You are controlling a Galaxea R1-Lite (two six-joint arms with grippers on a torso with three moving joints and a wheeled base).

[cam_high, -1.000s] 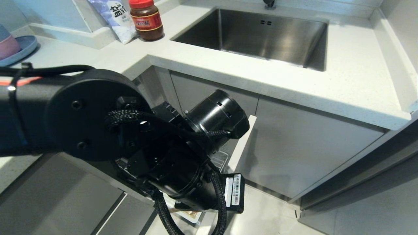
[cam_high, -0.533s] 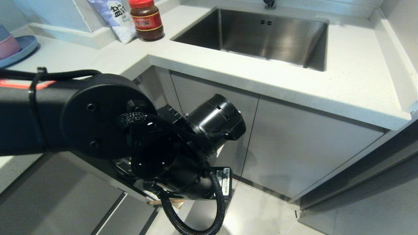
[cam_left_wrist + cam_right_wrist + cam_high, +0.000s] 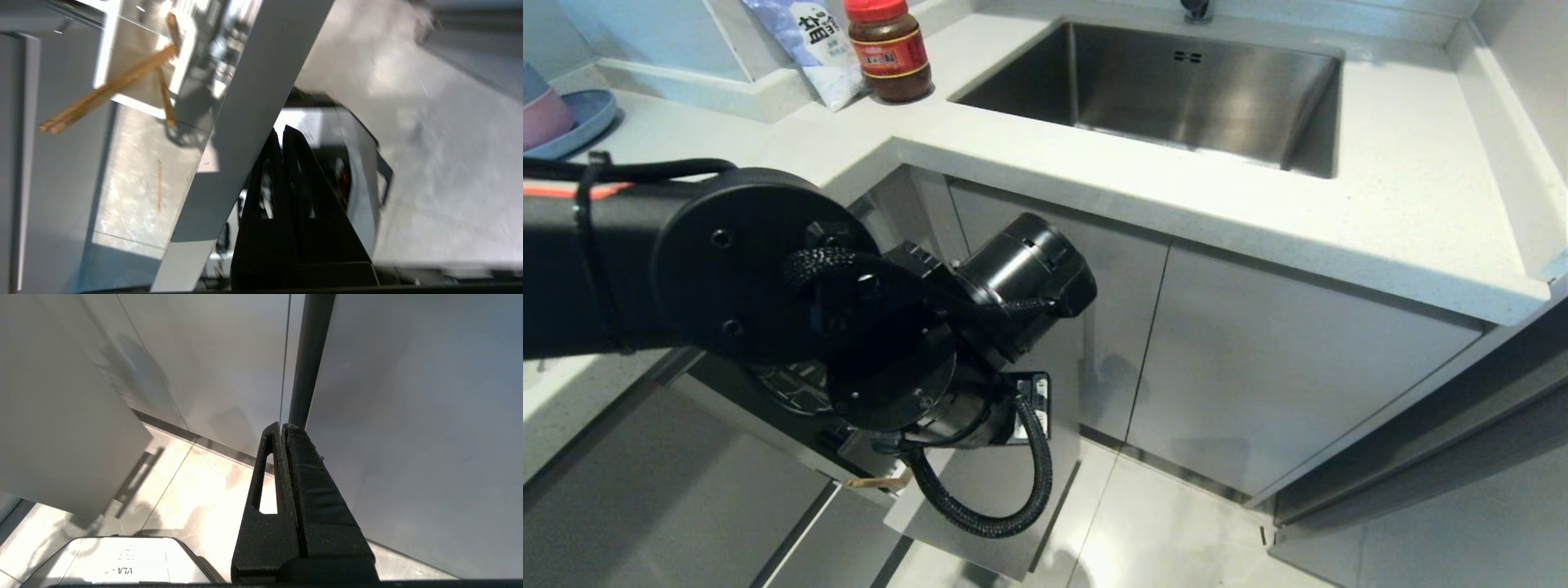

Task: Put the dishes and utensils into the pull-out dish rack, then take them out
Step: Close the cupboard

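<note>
From above, the left arm [image 3: 768,302] fills the near left of the scene, its black wrist reaching down in front of the cabinets under the white counter [image 3: 1258,220], so its fingers are hidden behind its own body. Just beyond the wrist stands the pale-grey front panel [image 3: 1005,506] of the pull-out dish rack, tilted out from the cabinet line, with a sliver of wire basket [image 3: 792,392] and a light-wood tip [image 3: 874,483] peeking out under the arm. Up on the counter sit the steel sink [image 3: 1192,90], a red-lidded jar [image 3: 889,51], a white packet [image 3: 809,45], and at the far left a blue plate [image 3: 576,122] carrying a pink bowl [image 3: 543,114]. From the left wrist, the left gripper [image 3: 282,132] is clenched with nothing between its fingers, its tips just beside the edge of the grey panel, which crosses that view as a slanted band; whether they touch it I cannot tell. Past the panel the chopsticks [image 3: 106,90] lie crossed, resting on the white cutlery tray [image 3: 135,61]. From the right wrist, the right gripper [image 3: 282,428] hangs low beside the cabinet doors [image 3: 408,416], pressed closed and empty, above the pale floor tiles [image 3: 204,498].
</note>
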